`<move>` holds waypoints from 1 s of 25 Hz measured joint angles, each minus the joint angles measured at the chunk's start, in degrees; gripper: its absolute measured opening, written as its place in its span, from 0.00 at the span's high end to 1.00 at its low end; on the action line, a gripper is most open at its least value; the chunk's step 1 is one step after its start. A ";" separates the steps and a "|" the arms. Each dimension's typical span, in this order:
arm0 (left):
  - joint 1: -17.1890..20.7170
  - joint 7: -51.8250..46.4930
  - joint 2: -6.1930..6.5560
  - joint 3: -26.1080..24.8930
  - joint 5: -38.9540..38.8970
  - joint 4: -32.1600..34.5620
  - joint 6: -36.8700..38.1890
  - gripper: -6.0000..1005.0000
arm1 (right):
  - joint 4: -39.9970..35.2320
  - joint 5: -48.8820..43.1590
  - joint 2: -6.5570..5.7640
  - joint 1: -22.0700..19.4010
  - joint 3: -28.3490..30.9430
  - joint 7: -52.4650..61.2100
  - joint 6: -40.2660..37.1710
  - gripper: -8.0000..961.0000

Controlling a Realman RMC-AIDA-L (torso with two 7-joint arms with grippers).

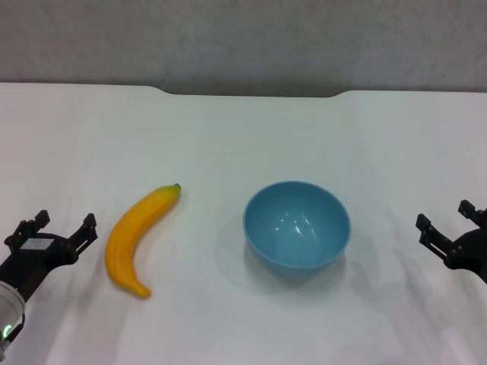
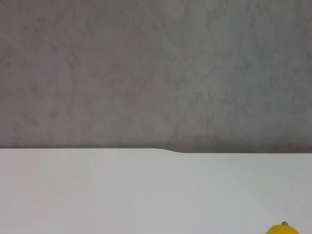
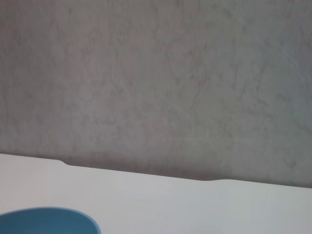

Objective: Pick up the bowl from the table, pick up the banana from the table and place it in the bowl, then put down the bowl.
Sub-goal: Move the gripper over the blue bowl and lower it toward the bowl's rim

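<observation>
- Your right gripper point(image 1: 449, 230) sits low at the right edge of the wide white matte table point(image 1: 228, 129), fingers spread and holding nothing. The round, glossy light-blue bowl point(image 1: 297, 226) lies to its left, well apart, with bare tabletop between them. This arm is the nearer one to the bowl.
- In the right wrist view only a slice of the bowl's rim point(image 3: 48, 220) shows at the frame's edge, so you are not yet lined up on it.
- Your left gripper point(image 1: 55, 234) rests low at the left, also spread and empty. The smooth, curved yellow-orange banana point(image 1: 137, 239) lies just beside it, toward the middle.
- The banana's long axis runs diagonally: dark stem tip far and toward the bowl, blunt end near you.
- Banana and bowl stand apart on the table, neither lifted; you likely begin with the bowl.
</observation>
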 joint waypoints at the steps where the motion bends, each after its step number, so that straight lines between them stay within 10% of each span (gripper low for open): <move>1: -0.02 0.00 0.00 0.00 -0.06 0.00 0.01 0.12 | 0.00 0.00 0.00 0.00 0.00 0.00 0.00 0.11; 25: -0.08 0.00 -0.05 0.12 0.11 -0.12 -0.32 0.12 | 0.06 0.00 0.00 -0.05 0.00 0.34 0.14 0.11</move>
